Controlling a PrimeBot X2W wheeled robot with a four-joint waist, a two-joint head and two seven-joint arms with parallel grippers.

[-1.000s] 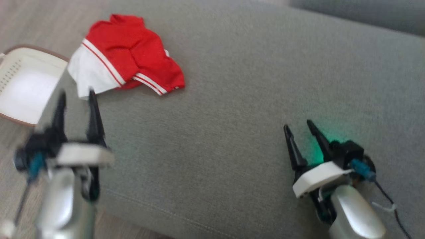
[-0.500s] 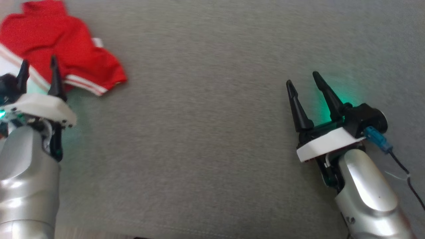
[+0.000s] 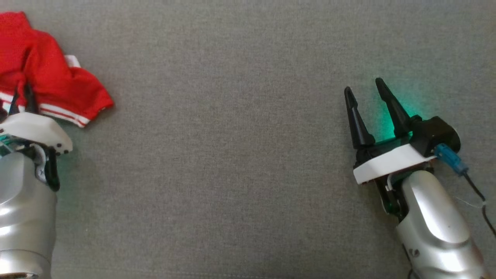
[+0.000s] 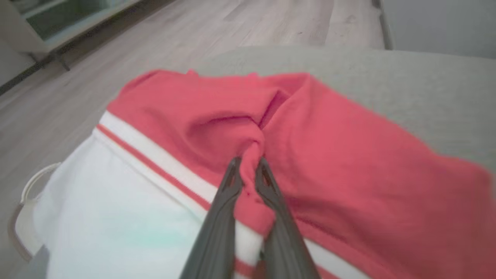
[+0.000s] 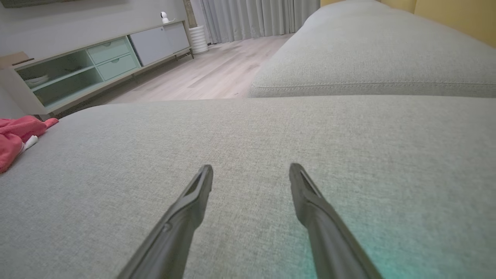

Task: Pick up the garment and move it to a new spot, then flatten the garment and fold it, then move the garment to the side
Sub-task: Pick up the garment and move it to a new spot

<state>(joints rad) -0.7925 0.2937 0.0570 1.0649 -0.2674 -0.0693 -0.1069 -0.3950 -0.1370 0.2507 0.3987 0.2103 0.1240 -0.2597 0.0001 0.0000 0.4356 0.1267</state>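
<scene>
Head view: we see red-and-white shirt (image 3: 50,77) with striped trim, crumpled at upper left of frame on grey sofa cushion (image 3: 232,162). Our left gripper (image 3: 22,96) sits at left edge, fingers pressed nearly together, pinching raised fold of red fabric. In left wrist view we see that fold bunched between fingertips. Our right gripper (image 3: 363,86) sits at right of frame, fingers spread wide, holding nothing, over bare cushion, well apart from shirt. Green glow on fabric beside it.

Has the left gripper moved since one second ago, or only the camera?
Yes. Against the garment, the left gripper has advanced from its white edge onto the red cloth, now shut on a fold.
</scene>
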